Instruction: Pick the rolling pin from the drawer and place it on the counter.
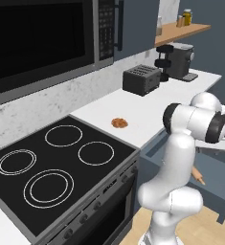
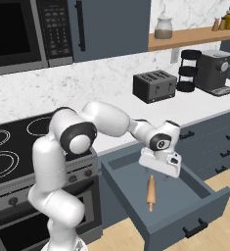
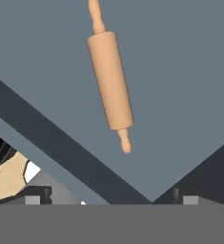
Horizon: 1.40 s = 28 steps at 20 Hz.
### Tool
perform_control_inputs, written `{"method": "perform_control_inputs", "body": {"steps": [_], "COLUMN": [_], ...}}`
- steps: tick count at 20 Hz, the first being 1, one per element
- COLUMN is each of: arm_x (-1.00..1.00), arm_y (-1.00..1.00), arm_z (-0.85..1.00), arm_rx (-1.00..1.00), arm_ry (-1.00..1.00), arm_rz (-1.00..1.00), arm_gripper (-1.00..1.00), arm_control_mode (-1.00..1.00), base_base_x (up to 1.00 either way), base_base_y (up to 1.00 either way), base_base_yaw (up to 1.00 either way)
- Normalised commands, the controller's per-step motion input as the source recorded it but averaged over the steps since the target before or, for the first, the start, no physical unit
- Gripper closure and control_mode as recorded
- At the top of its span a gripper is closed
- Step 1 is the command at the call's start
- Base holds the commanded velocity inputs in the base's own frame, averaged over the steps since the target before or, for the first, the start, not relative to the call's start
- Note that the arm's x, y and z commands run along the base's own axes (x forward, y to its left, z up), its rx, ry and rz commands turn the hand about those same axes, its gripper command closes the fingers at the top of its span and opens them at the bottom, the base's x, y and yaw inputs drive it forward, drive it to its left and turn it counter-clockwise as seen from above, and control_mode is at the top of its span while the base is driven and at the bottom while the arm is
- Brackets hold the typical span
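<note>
The rolling pin (image 2: 150,192) lies on the floor of the open drawer (image 2: 185,215), its light-tan length running toward the drawer front. My gripper (image 2: 164,175) hovers just above and behind it, inside the drawer opening, apart from the wood. In the hand view the rolling pin (image 3: 110,81) lies diagonally on the slate-blue drawer floor (image 3: 185,71), ahead of my gripper (image 3: 112,198). Its fingertips (image 3: 37,194) stand wide apart, open, with nothing between them. In the left base view one end of the rolling pin (image 1: 198,176) peeks out beside my arm. The white counter (image 2: 195,112) runs behind the drawer.
On the counter (image 1: 147,110) stand a dark toaster (image 1: 141,79) and a coffee machine (image 1: 178,61), with a brown cookie-like disc (image 1: 119,123) near the black stovetop (image 1: 56,162). A wooden shelf (image 2: 190,37) with jars hangs above. More drawer fronts (image 2: 219,142) sit to the right.
</note>
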Motion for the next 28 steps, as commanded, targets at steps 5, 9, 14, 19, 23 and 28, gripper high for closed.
{"method": "perform_control_inputs", "body": {"steps": [5,9,14,19,23,28], "arm_x": [0.34,0.28,0.31,0.19,0.01,0.0], "arm_y": [-0.08,0.0,0.0,0.0,-0.01,0.0], "arm_z": [-0.45,-0.49,-0.55,-0.56,-0.54,-0.49], "arm_rx": [0.0,0.0,0.0,0.0,0.0,0.0], "arm_ry": [0.09,0.0,0.0,-0.01,-0.01,0.0], "arm_rz": [0.06,0.0,0.0,0.01,0.01,0.01], "arm_gripper": [-1.0,-1.0,-1.0,-1.0,-1.0,-1.0], "arm_control_mode": [-1.0,-1.0,-1.0,-1.0,-1.0,-1.0], "base_base_x": [0.0,0.0,0.0,0.0,0.0,0.0], "base_base_y": [0.0,0.0,0.0,0.0,0.0,0.0], "base_base_yaw": [0.0,0.0,0.0,0.0,0.0,0.0]}}
